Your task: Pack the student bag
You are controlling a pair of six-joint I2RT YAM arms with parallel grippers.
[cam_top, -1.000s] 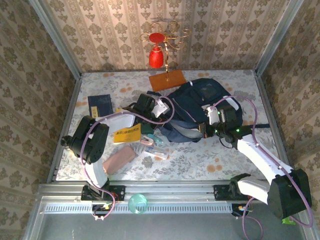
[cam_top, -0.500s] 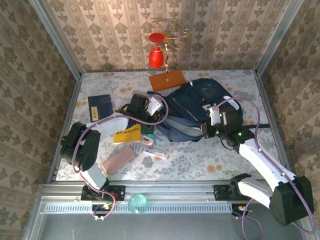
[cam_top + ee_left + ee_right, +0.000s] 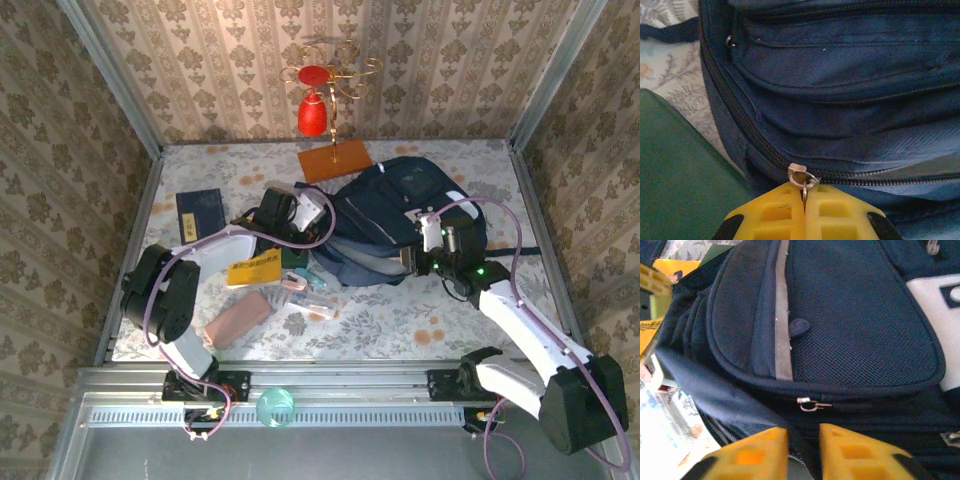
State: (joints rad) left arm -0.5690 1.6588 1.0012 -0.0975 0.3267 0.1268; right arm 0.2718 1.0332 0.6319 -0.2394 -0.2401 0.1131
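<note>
The bag (image 3: 385, 205) lies on the bench (image 3: 400, 320), right of the middle and towards the back, between the two arms. The left claw (image 3: 804, 196) is at the bag's left end, its yellow fingers pressed together and pinching the metal zip pull (image 3: 802, 176) of a zip that runs across the navy fabric. A green flat thing (image 3: 675, 175) lies just beside the bag there. The right claw (image 3: 803, 440) is at the bag's near right side, its fingers parted a little, with a dark fold of the bag running into the gap. Just above them sits a mesh pocket with a grey stripe (image 3: 782, 315) and a second pull (image 3: 810, 404), untouched. A yellow book (image 3: 255, 270) lies left of the bag.
</note>
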